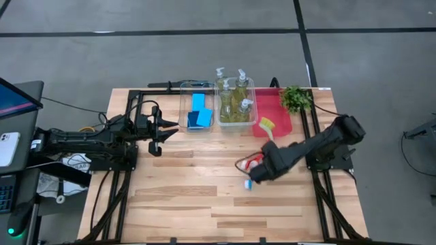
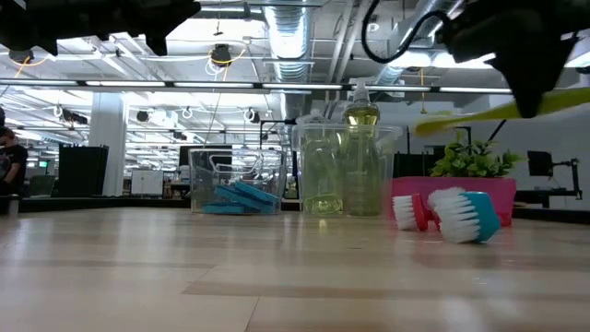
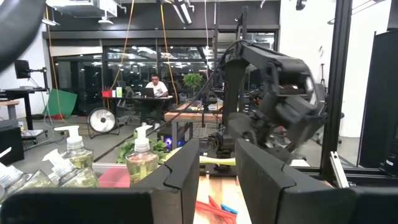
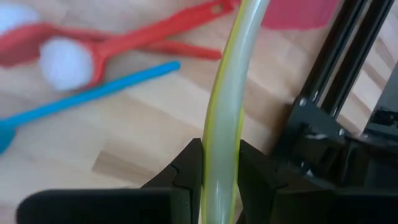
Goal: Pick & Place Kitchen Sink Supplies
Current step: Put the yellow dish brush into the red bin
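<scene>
Yellow-green brush (image 4: 224,112) is clamped in the right gripper (image 4: 221,163), lifted just beside the red tray (image 1: 281,121), so the carry is on and release over it looks next.

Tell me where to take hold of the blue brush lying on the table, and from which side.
Grip the blue brush mid-handle, from straight above. It lies flat on the table, its thin handle bare there, clear of the red brushes. The right hand must first place its yellow-green brush.
</scene>
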Controlling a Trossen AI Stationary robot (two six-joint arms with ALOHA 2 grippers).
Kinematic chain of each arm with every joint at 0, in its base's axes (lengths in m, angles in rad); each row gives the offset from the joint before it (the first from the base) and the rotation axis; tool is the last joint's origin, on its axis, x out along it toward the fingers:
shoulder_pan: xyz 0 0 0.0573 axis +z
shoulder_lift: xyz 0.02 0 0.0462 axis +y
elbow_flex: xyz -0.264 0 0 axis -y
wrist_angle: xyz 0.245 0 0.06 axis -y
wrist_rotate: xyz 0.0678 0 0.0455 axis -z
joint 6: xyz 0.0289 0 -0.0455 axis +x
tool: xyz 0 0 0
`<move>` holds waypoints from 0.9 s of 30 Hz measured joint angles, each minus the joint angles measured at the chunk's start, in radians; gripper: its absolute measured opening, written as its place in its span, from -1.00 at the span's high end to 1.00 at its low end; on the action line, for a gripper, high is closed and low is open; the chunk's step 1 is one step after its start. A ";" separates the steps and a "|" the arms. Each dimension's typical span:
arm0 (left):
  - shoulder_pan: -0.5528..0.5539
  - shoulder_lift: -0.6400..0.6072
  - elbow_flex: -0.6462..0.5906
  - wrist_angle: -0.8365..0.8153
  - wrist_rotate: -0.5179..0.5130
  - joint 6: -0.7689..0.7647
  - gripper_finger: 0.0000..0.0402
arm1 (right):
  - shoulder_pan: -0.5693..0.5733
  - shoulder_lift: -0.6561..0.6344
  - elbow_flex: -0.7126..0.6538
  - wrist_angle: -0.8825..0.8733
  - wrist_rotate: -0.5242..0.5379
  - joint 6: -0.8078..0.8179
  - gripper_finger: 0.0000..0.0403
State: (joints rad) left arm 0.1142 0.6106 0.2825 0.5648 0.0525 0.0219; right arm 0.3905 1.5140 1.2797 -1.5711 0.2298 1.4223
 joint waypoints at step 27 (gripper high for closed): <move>0.000 0.000 0.000 0.000 0.000 0.000 0.48 | -0.711 -0.020 0.000 0.048 -0.095 -0.780 0.66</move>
State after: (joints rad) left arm 0.1140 0.6104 0.2825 0.5652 0.0525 0.0219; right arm -0.3206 1.4940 1.2797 -1.5234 0.1348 0.6421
